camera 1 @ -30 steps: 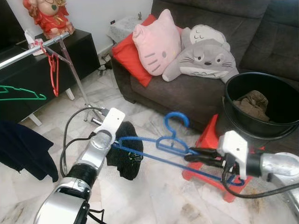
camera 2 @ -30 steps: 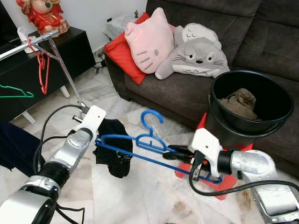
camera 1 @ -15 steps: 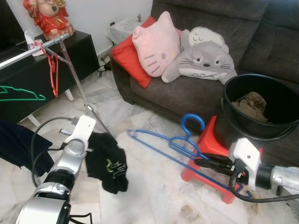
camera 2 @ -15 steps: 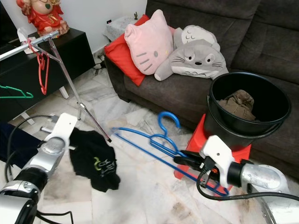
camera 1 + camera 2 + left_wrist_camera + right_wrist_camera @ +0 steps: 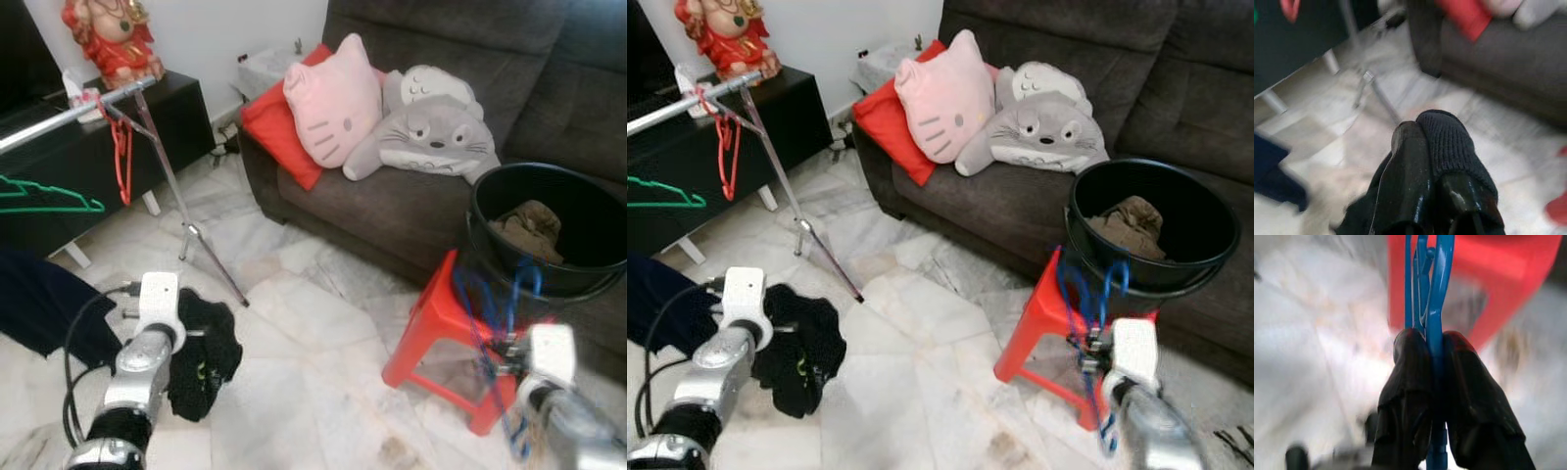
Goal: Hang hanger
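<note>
A blue hanger [image 5: 480,304] stands nearly upright in front of the red stool [image 5: 431,338], its hook near the bucket's rim. My right gripper [image 5: 505,348] is shut on its wire, and the right wrist view shows both fingers [image 5: 1408,382] clamped on the blue hanger [image 5: 1437,308]. At the lower left my left gripper [image 5: 186,338] is shut on a black garment [image 5: 206,357], which hangs from it just above the floor. In the left wrist view the black knit garment [image 5: 1449,142] is wrapped over one finger [image 5: 1405,166]. The clothes rail [image 5: 69,113] runs along the upper left.
A red hanger [image 5: 122,162] and a green hanger [image 5: 49,196] hang on the rail, with a dark blue garment [image 5: 39,304] below. A black bucket [image 5: 490,196] with clothes stands on the stool. The grey sofa [image 5: 392,206] carries cushions. The rail's leg [image 5: 201,245] slants onto the marble floor.
The black garment has come off the hanger and gone left and down with my left gripper. My right gripper has drawn back right, and the hanger has swung from lying flat to upright.
</note>
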You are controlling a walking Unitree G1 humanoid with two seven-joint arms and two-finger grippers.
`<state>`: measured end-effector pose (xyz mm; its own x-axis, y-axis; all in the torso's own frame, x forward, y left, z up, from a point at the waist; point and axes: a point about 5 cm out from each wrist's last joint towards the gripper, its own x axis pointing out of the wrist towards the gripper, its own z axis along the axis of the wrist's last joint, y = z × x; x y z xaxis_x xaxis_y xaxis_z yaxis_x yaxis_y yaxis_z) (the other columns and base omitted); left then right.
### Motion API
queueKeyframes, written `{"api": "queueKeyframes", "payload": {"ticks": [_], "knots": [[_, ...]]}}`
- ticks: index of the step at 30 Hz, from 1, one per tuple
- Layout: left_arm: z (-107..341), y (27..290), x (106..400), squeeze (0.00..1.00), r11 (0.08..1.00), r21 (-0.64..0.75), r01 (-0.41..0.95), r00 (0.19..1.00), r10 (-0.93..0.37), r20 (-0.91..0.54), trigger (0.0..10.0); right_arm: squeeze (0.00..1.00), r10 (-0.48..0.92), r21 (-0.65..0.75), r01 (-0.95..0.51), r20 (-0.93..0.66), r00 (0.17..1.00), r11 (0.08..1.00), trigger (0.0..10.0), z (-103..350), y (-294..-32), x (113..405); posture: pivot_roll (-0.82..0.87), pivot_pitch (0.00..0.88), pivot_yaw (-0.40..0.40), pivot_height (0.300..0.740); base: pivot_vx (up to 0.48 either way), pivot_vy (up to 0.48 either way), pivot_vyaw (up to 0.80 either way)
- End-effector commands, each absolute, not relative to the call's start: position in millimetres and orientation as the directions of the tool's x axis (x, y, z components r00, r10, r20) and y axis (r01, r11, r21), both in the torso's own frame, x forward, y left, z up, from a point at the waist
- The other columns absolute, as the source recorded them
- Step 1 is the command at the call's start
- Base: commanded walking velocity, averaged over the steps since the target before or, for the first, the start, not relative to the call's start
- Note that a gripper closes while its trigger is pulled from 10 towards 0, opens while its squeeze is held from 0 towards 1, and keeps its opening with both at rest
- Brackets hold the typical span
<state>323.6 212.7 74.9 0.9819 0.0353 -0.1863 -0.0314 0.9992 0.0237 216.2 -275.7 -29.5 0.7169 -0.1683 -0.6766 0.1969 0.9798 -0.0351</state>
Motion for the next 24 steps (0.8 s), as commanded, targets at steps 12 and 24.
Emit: {"api": "queueKeyframes", "payload": {"ticks": [12,24], "knots": [[102.3,183.5,320.6,0.0,0.999,-0.035,0.041,0.996,-0.044,-0.078,10.0,0.0,-0.196,-0.048,0.274,-0.818,0.542,0.961,2.3,-74.3,-252.6,171.3,-0.15,0.0,0.044,0.74,0.0,0.0,0.0],[100.5,199.7,294.7,0.0,0.997,0.057,0.054,0.999,-0.054,0.008,10.0,0.0,-0.213,-0.072,0.31,-0.868,0.449,0.948,10.0,-86.4,-251.8,148.4,-0.1,0.002,0.041,0.74,0.0,0.0,0.0]]}}
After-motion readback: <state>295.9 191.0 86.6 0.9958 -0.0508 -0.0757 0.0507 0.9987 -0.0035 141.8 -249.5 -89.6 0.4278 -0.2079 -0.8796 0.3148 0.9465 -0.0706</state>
